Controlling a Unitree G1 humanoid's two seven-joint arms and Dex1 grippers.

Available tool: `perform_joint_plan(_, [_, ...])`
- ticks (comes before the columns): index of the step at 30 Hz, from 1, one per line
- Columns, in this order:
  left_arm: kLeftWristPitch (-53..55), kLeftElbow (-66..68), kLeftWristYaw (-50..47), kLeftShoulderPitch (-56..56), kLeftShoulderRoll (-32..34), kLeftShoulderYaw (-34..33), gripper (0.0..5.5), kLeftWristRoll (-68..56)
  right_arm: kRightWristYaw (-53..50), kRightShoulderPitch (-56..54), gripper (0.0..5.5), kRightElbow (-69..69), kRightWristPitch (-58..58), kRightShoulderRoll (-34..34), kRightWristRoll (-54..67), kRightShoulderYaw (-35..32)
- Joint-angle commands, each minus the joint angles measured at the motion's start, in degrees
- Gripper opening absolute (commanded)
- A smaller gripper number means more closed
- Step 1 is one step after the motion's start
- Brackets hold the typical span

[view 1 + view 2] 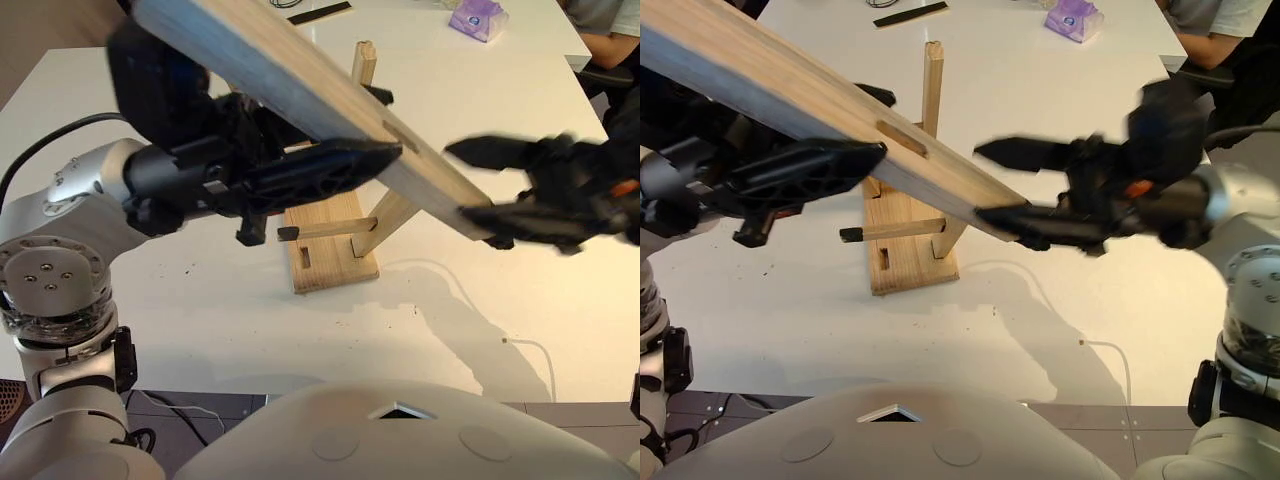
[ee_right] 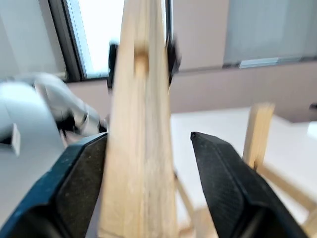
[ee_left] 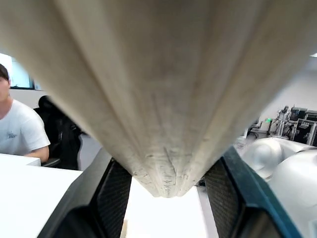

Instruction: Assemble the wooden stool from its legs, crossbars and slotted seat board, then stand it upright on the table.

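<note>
I have a slotted stool leg (image 1: 790, 95) up in the air, a long plank of pale, straight-grained wood running from the upper left of the head view down toward the middle, with a narrow rectangular slot (image 1: 902, 138) cut through its face. My left claw (image 1: 380, 155) is clamped on it partway along, its ribbed black fingers (image 3: 111, 198) pressed to both faces; the plank hides the far finger from the head camera. My right claw (image 1: 985, 180) is spread wide around the plank's lower end: the wood lies against one finger (image 2: 79, 183) and a clear gap stands before the other, so it grips nothing. Below, at the middle of the white table (image 1: 450, 330), lies the half-built frame (image 1: 325, 255), a flat board with a square leg (image 1: 932, 85) standing up and a thin crossbar (image 1: 895, 231) sticking out to the left; my arm and the plank cover its joints. The smooth tabletop carries dark specks and a thin white cable (image 1: 530, 345) at lower right. A purple pack (image 1: 477, 18) and a black strip (image 1: 318, 13) sit along the top edge. My right claw is blurred.
</note>
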State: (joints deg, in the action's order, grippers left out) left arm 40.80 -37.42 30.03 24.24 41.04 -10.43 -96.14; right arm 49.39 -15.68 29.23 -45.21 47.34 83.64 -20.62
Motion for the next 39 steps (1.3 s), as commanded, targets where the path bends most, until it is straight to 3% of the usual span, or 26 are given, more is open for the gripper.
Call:
perform_joint_plan(1, [-2.1, 3.1, -3.3, 5.0, 4.9, -8.1, 2.04, -7.8, -7.4, -2.4, 2.99, -4.9, 0.5, 0.2, 6.7, -4.8])
perform_joint_plan(6, [1.3, 10.9, 2.2, 6.9, 15.7, -15.9, 2.04, -1.6, -10.6, 3.2, 2.99, -4.7, 1.0, 0.5, 6.6, -11.6])
perform_joint_plan(11, [-5.9, 19.1, 31.7, -6.9, 27.4, -18.6, 2.04, 28.3, -8.8, 14.3, 2.99, -3.1, 2.7, -2.2, -1.2, -15.6])
perform_joint_plan(14, [-9.4, 24.1, 41.5, -11.9, 28.9, -18.1, 2.04, 35.8, -7.6, 17.0, 2.99, -3.8, 4.4, -3.1, -6.5, -14.2])
perform_joint_plan(18, [-9.4, 17.9, 48.5, -24.7, 25.0, -20.3, 2.04, 40.1, -5.5, 14.2, 2.99, -5.5, 4.4, -2.3, -8.4, -11.3])
perform_joint_plan(25, [-15.6, 6.2, 45.7, -40.5, 13.9, -18.3, 2.04, 49.2, -3.5, 7.1, 2.99, -7.6, 2.7, -1.0, -8.4, -6.6])
perform_joint_plan(39, [-18.4, 2.5, 38.0, -39.5, 9.1, -12.3, 2.04, 53.3, -0.5, 8.3, 2.99, -7.1, 4.0, -2.5, -13.7, -4.6])
